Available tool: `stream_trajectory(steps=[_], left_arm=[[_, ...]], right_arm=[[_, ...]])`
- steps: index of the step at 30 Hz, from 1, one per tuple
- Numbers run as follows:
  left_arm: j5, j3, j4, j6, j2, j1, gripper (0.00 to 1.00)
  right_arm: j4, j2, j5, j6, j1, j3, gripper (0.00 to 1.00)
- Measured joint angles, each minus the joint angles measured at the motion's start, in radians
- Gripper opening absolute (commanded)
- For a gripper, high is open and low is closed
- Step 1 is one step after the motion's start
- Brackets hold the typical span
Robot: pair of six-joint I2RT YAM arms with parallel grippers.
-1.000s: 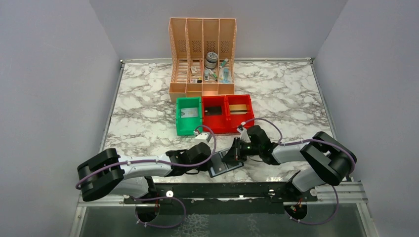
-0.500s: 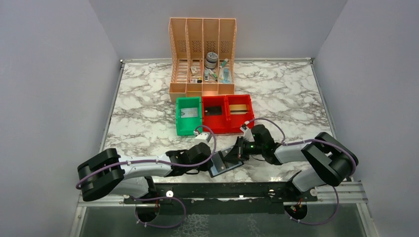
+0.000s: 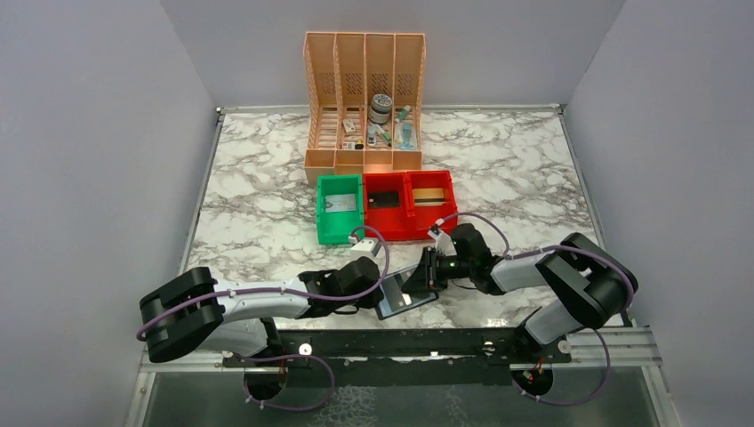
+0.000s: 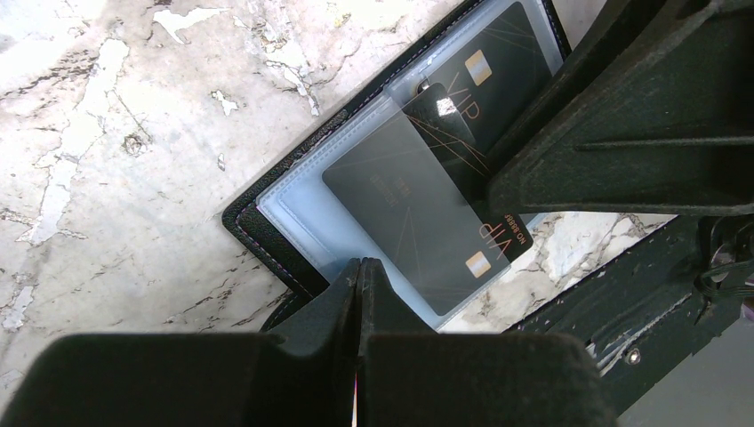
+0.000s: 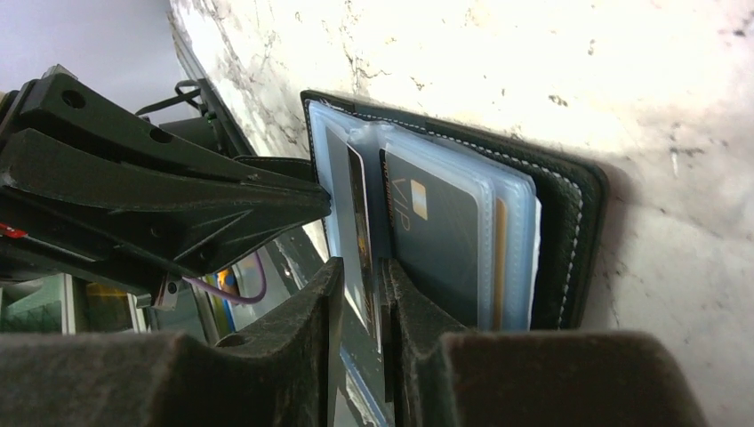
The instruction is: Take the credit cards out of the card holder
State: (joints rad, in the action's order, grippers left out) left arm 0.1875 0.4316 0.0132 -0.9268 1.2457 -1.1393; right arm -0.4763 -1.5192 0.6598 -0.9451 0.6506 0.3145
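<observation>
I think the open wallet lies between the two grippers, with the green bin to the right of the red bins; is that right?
Not quite: the top view shows the green bin left of the red bins. The open wallet does lie between the left gripper and right gripper.

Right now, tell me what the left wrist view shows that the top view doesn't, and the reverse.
Left wrist only: VIP lettering on a dark card sticking out of the clear sleeves, and a second card deeper in. Top only: the green bin, red bins and organizer. Both: the open wallet, the left gripper shut at its edge, the right gripper at the dark card.
</observation>
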Motion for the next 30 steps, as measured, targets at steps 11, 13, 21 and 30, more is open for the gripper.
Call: stream_trajectory(steps=[11, 13, 21, 30], left_arm=[[0.000, 0.000, -0.001, -0.002, 0.000, 0.000, 0.00], [0.000, 0.000, -0.002, -0.002, 0.000, 0.000, 0.00], [0.000, 0.000, -0.002, -0.001, 0.000, 0.000, 0.00], [0.000, 0.000, -0.002, -0.002, 0.000, 0.000, 0.00]], right_arm=[[-0.009, -0.034, 0.018, 0.024, 0.000, 0.021, 0.06], [0.016, 0.000, -0.007, 0.028, 0.000, 0.021, 0.06], [0.077, 0.087, -0.070, 0.061, 0.000, 0.021, 0.25], [-0.011, -0.059, 0.046, 0.071, -0.003, 0.050, 0.25]])
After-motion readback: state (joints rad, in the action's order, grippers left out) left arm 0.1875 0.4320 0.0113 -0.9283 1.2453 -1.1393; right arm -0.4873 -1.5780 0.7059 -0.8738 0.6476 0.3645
